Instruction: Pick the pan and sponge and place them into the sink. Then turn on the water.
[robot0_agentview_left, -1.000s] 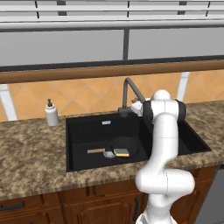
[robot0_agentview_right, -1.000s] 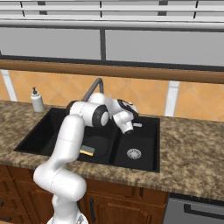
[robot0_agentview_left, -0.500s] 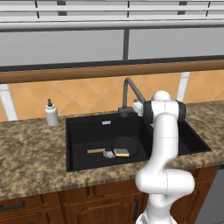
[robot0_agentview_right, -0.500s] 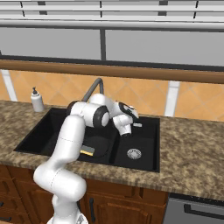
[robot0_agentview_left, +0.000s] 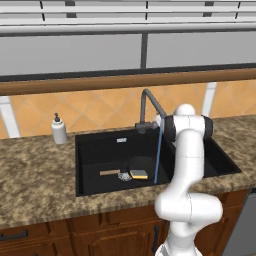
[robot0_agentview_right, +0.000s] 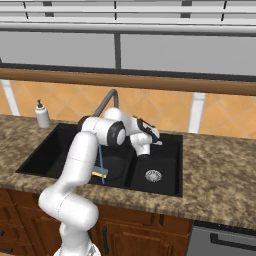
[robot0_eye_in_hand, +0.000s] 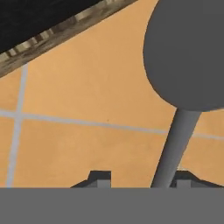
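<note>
The black pan (robot0_agentview_left: 142, 164) lies in the left basin of the black sink (robot0_agentview_left: 100, 147), its light-brown handle (robot0_agentview_left: 109, 172) pointing left. The sponge (robot0_agentview_left: 139, 174) rests grey face up against the pan's front edge. A thin blue stream of water (robot0_agentview_left: 158, 155) falls from the dark grey faucet (robot0_agentview_left: 147, 107) into that basin. My gripper (robot0_agentview_right: 152, 140) hangs over the sink's back, beside the faucet. In the hand view my gripper (robot0_eye_in_hand: 141, 178) is open, with the faucet's grey lever (robot0_eye_in_hand: 175, 144) between the fingers, close against the right fingertip (robot0_eye_in_hand: 183, 178).
A white soap dispenser (robot0_agentview_left: 59, 129) stands on the granite counter (robot0_agentview_left: 35, 175) left of the sink. The right basin (robot0_agentview_right: 165, 165) holds a round silver drain (robot0_agentview_right: 153, 175). An orange tiled wall (robot0_eye_in_hand: 87, 87) rises right behind the faucet.
A blue stream of water now runs from the faucet where none showed before. The hand has shifted slightly at the lever. Pan and sponge have not moved.
</note>
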